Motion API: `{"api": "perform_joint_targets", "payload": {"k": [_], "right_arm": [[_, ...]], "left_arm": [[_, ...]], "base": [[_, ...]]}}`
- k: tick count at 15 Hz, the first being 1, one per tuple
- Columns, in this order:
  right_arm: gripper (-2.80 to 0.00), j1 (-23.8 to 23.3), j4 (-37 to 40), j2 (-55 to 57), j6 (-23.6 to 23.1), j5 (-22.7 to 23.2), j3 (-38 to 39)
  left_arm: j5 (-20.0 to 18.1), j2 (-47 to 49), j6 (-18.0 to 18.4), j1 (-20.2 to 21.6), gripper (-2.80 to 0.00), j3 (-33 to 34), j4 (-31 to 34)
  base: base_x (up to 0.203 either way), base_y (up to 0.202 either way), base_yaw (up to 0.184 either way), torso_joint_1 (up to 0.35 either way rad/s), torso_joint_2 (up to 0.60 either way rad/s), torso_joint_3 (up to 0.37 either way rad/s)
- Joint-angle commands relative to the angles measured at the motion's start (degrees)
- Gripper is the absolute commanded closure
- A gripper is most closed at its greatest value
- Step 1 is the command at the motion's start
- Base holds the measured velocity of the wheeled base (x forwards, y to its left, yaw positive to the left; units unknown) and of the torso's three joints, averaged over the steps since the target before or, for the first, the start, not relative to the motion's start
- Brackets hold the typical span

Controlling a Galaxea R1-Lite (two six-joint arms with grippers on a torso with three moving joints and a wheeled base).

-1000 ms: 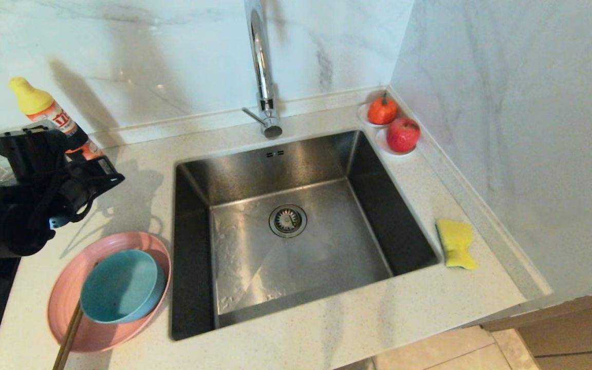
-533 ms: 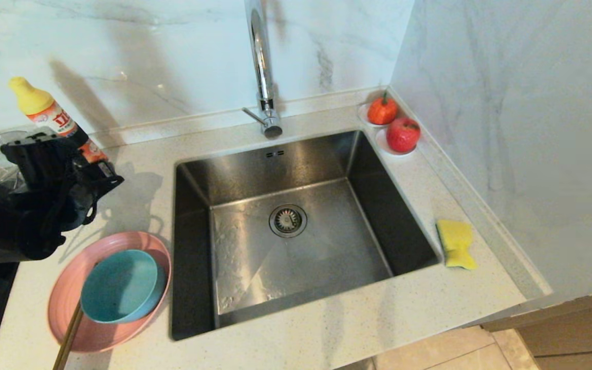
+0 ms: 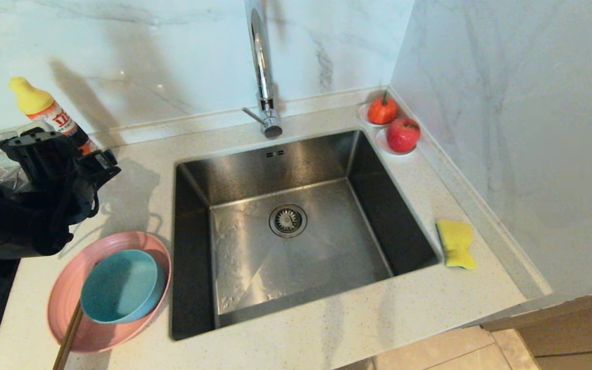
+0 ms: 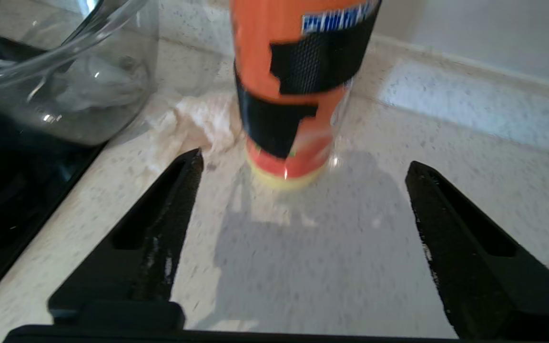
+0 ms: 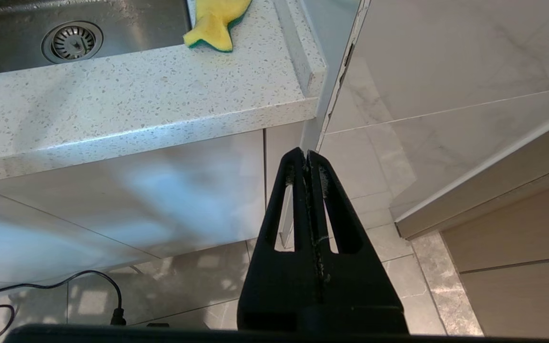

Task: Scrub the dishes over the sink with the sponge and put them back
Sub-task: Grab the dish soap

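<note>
The dishes sit left of the sink: a teal bowl rests on a pink plate. Right of the sink, on the counter, lies the yellow sponge, whose green underside shows in the right wrist view. My left gripper hovers behind the dishes, low over the counter. It is open with nothing between its fingers, and an orange bottle stands just beyond the tips. My right gripper is shut and parked out beyond the counter's front edge.
The orange bottle has a yellow cap. A clear glass bowl and a black hob lie at the far left. A wooden stick leans on the plate. The tap rises behind the sink, with two red fruits at its back right.
The left gripper's jaws have spread wide from nearly closed. The hand has shifted a little towards the back wall and the bottle. The dishes and sponge have not moved.
</note>
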Motion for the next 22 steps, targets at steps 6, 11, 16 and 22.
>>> {"api": "perform_joint_targets", "payload": {"k": [6,11,16,22], "right_arm": [[0.00,0.00,-0.01,0.02,0.03,0.00,0.00],[0.00,0.00,-0.01,0.02,0.03,0.00,0.00],[0.00,0.00,-0.01,0.02,0.03,0.00,0.00],[0.00,0.00,-0.01,0.02,0.03,0.00,0.00]], "left_arm": [[0.70,7.17,-0.25,1.28,-2.80,-7.86,-1.01],[0.83,12.59,1.08,1.32,-2.80,-16.20,-2.86],[1.05,15.97,1.86,1.39,-2.80,-21.23,-3.33],[1.72,18.14,4.18,2.02,-2.80,-25.41,-5.14]], "base": [[0.000,0.000,0.000,0.000,0.00,0.000],[0.000,0.000,0.000,0.000,0.00,0.000],[0.000,0.000,0.000,0.000,0.00,0.000],[0.000,0.000,0.000,0.000,0.00,0.000]]}}
